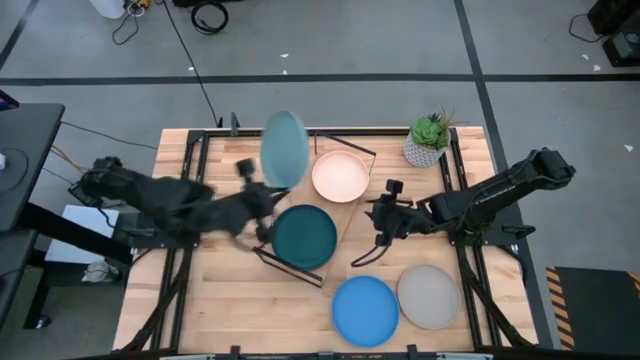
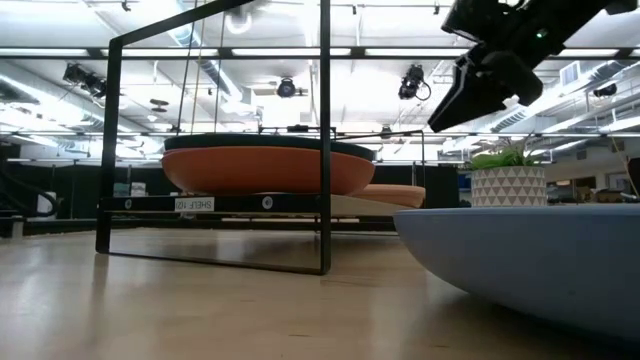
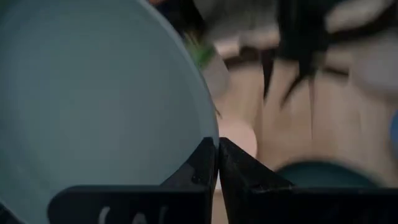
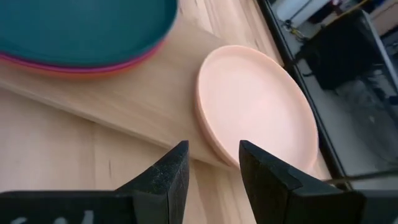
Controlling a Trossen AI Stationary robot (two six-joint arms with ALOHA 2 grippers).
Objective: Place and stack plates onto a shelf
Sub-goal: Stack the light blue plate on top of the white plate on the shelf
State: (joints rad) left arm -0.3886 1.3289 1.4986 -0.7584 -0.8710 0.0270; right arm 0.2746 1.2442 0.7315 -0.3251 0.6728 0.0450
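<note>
My left gripper [image 1: 262,195] is shut on the pale blue plate [image 1: 284,148], which it holds up over the far left part of the shelf [image 1: 346,214]. A dark teal plate [image 1: 304,236] tops a stack with magenta [image 4: 93,65] and orange [image 2: 265,170] plates on the shelf's near half. The cream plate [image 1: 340,176] lies on the shelf's far half. My right gripper [image 1: 383,215] is open and empty, above the table just right of the shelf, with the cream plate [image 4: 255,106] ahead of its fingers. My left gripper pinches the pale blue plate's rim [image 3: 208,134] between its two fingers, on the edge nearest the arm. The fingers come from the table's left. The plate is lifted clear and stands steeply tilted, rising from the fingers toward the far edge.
A bright blue plate [image 1: 365,310] and a grey plate [image 1: 429,296] lie on the table near its front edge, right of centre. A potted plant [image 1: 428,140] stands at the far right. The shelf's black wire end frames [image 2: 325,150] rise at both ends of the board.
</note>
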